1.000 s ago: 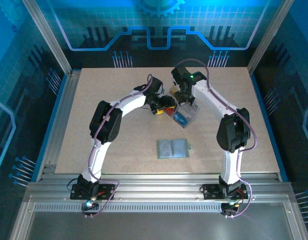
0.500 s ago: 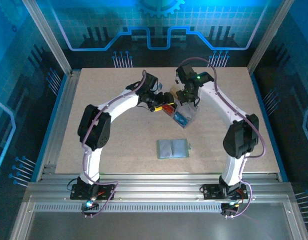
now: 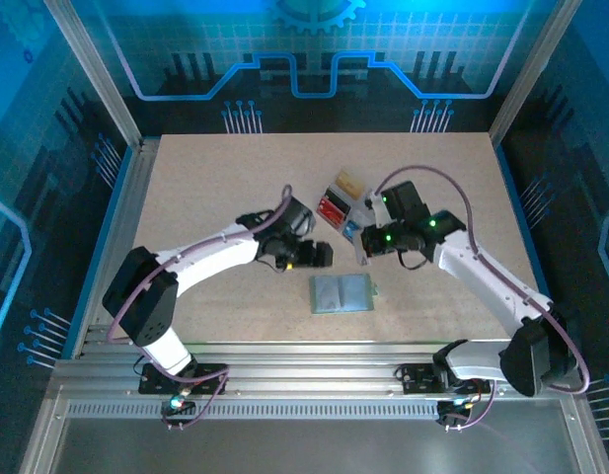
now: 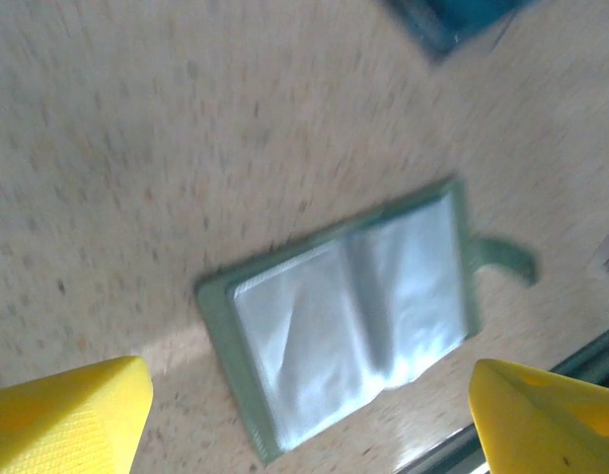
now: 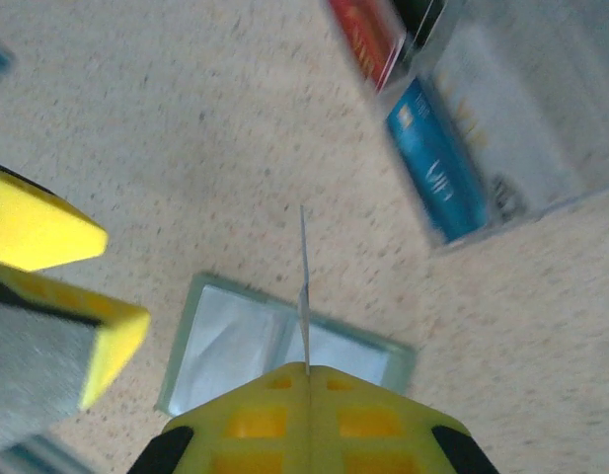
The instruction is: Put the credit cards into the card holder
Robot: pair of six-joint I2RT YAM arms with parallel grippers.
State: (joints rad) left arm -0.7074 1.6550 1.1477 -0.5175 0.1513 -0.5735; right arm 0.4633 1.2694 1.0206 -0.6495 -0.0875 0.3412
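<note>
Speckled beige chipboard table [image 3: 205, 188] seen from above, w/ two white robot arms reaching in from the near edge. A clear plastic compartmented tray [image 3: 371, 215] sits mid-table on the far side. It holds stacks of thin plastic credit cards: tan-gold [image 3: 345, 182], red [image 3: 332, 209], blue [image 5: 437, 168]. Closer to the arms, near the tray but apart from it, the sage-green folding card holder [image 3: 342, 293] lies open and flat. Its clear pockets face up and its snap tab [image 4: 506, 257] is on the right edge.

The left gripper [image 4: 304, 430] hangs above the holder, yellow jaws spread wide, holding nothing. The right gripper [image 5: 306, 395] has its jaws pressed together on one pale card [image 5: 304, 286], seen edge-on above the holder's centre fold. Its exact colour can't be told.

Likely risks:
- The card is pinched at one end only, so it may pivot or slip when it meets a pocket lip.
- The pocket mouths are limp film, so the card edge could miss & skid over the plastic.
- Nothing pins the holder, so a push could slide it across the table.
- The two grippers are close together, so a small misjudged move could knock them together.
</note>
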